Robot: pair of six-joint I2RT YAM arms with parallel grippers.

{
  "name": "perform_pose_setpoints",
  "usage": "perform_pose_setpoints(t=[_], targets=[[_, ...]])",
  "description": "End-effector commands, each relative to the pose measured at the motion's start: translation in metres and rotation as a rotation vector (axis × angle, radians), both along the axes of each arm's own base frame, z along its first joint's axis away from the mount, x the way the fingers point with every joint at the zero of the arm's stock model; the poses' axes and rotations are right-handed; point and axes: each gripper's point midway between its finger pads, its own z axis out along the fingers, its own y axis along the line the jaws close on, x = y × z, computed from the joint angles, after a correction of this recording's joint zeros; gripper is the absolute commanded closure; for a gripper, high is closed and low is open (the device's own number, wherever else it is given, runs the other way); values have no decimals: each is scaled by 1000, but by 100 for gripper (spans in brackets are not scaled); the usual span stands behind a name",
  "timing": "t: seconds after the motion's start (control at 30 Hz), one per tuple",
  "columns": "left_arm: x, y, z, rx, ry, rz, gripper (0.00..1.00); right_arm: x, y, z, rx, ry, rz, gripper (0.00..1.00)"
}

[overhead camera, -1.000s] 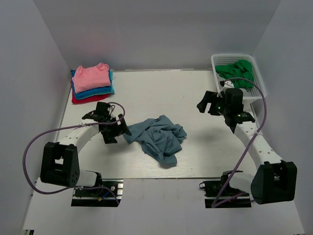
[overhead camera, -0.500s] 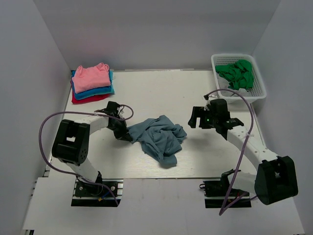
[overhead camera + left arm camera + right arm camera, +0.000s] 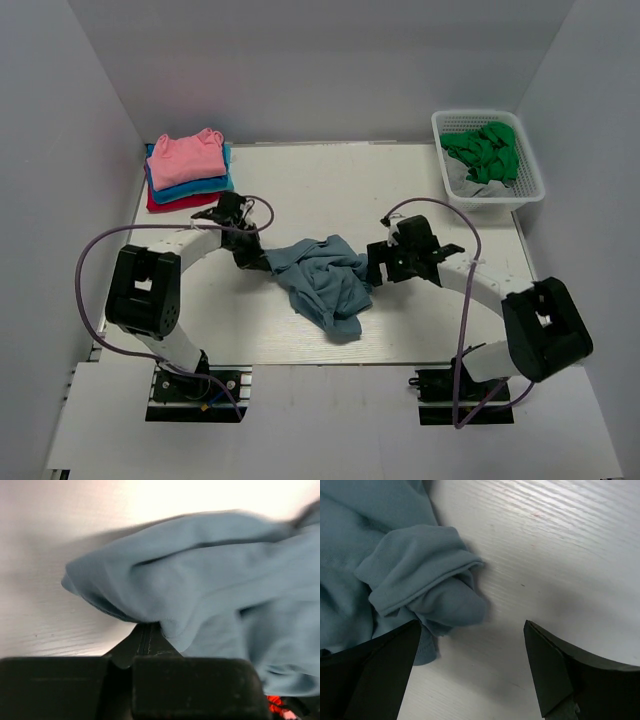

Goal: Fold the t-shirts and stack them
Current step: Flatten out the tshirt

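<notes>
Table [image 3: 420, 335] | left gripper [image 3: 147, 631] pinches slate-blue shirt [image 3: 325, 282] | right gripper [image 3: 471, 624] spread beside it

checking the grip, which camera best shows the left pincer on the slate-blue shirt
Left wrist view: the left pincer is shut on the edge of the slate-blue shirt, close up. The top view shows it small, at the shirt's left corner. The right wrist view shows only the shirt's other side.

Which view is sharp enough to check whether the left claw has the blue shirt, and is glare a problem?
Left wrist: the slate-blue shirt is soft, smeared at the upper right, and the table washes out to white at the top. Right wrist: crisp, table grain visible, mild sheen at the upper right. Top external: even light, soft shadows, too far for grip detail.
</notes>
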Motion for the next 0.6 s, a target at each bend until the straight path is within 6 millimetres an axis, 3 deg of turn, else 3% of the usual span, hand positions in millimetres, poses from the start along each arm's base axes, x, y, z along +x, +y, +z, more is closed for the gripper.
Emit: perform_pose_setpoints(t=[0.0,0.13,0.27,0.33,0.37,0.43,0.47,0.5,0.57], targets=[[35,-2,50,-22,-160,5,100,16,28,14,78,-48,93,13],[43,-3,67,-30,-208,-2,100,22,36,11,90,-47,112,45],[66,-4,95,-38,-315,28,100,32,38,9,88,-49,107,100],[78,-2,108,-29,-369,71,100,48,36,22,67,-89,52,100],[91,-4,129,-49,-443,90,100,59,34,37,59,-137,20,100],[104,-3,150,-56,-527,104,100,81,29,71,59,-235,-56,100],[114,-4,174,-74,-596,120,100,89,21,81,35,-276,-109,100],[120,-1,182,-61,-622,137,100,93,18,105,53,-341,-130,100],[132,3,222,-54,-722,161,100,108,11,148,45,-449,-171,100]])
